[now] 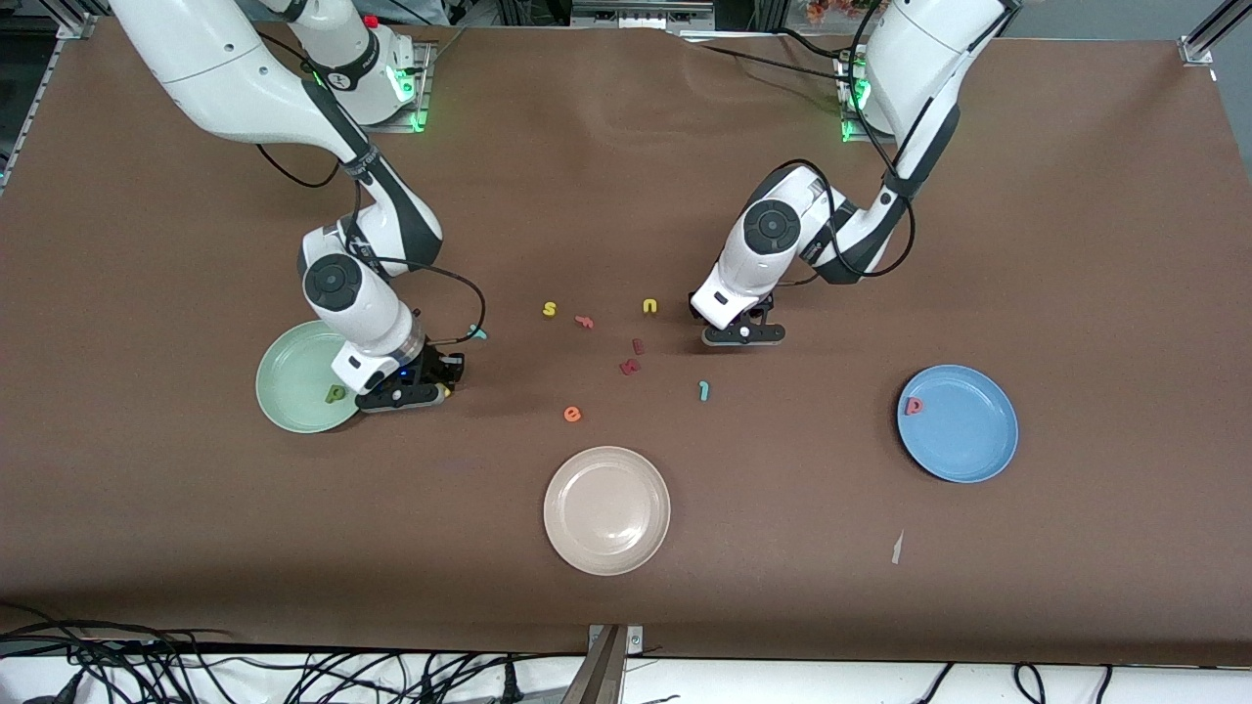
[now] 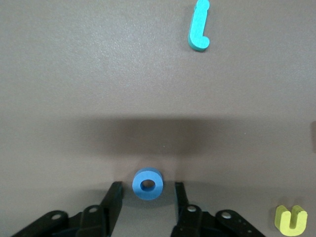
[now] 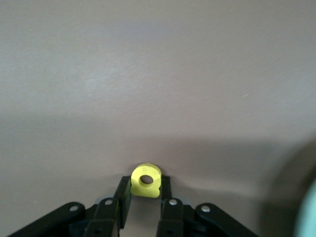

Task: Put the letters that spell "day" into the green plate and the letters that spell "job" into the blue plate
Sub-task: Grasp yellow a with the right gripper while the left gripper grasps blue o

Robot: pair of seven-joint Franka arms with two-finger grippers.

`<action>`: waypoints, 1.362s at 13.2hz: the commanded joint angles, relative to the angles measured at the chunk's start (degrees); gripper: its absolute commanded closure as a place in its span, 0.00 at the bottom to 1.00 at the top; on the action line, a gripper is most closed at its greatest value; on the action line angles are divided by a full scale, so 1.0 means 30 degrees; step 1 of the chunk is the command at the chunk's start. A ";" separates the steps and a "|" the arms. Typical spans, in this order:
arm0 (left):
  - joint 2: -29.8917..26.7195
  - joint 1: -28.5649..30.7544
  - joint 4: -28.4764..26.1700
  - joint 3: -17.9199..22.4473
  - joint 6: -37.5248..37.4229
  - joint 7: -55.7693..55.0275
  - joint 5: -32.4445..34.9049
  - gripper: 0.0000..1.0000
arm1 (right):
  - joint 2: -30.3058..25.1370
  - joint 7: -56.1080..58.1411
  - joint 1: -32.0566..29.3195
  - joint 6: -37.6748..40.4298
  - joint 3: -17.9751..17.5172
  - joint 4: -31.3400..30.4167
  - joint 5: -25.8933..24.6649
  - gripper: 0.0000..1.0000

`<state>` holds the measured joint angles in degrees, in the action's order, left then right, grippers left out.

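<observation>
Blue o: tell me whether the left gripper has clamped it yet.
Not yet. In the left wrist view the blue o lies flat on the table between the left gripper's fingers, with a gap on each side.

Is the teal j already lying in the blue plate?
No, the teal j lies on the bare table, toward the middle, while the blue plate holds only the pinkish-red b.

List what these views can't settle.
- Front view: blue o is hidden under the left pincer; yellow a is hidden under the right pincer.
- Right wrist view: green plate is cut off by the frame edge; unclear whether the a is off the table.
- Front view: dark red letters are too small to read.
</observation>
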<state>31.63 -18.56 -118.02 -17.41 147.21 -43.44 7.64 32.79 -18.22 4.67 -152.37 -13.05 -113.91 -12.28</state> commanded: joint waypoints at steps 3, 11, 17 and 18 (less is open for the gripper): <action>0.0707 -0.0227 0.0873 0.0060 0.0003 -0.0344 0.0646 0.58 | -0.2928 0.4188 -0.0964 0.3438 0.1185 -0.0231 -0.0184 0.79; 0.0737 -0.0170 0.0904 0.0060 -0.0114 -0.0286 0.0939 0.98 | -0.4661 0.6866 -0.3431 0.3210 0.1069 -0.2839 -0.0067 0.32; -0.1368 0.1465 0.2689 0.0235 -0.5733 0.3891 0.0969 0.99 | -0.4311 0.1223 -0.3344 0.3182 -0.1563 -0.2781 -0.0037 0.32; -0.1720 0.2196 0.2778 0.0264 -0.6116 0.5905 0.0969 0.99 | -0.4252 0.0136 -0.3314 0.3152 -0.2091 -0.2752 -0.0037 0.32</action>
<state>29.93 -15.83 -110.06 -16.59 132.89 -34.22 9.04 21.05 -11.34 -5.03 -142.18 -16.37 -120.74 -12.25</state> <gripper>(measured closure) 0.722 0.313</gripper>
